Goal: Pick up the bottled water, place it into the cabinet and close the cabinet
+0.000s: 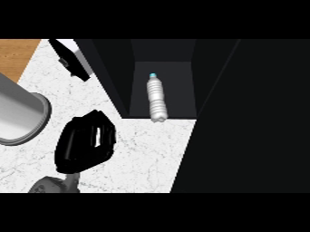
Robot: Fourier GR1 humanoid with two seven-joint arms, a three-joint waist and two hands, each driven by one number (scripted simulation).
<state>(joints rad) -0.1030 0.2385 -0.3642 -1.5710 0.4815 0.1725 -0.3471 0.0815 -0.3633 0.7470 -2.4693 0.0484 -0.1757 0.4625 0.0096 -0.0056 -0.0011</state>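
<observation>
A white marble-patterned surface (144,149) with grey veins spreads across the lower left, and a strip of brown wooden floor (7,52) shows at its upper-left corner.

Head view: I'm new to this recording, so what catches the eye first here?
The bottled water stands out, pale with a blue cap, inside the open dark cabinet at the top centre. Below and left of it, a black hand hangs over the white marble counter. A large grey cylinder fills the left edge.
</observation>
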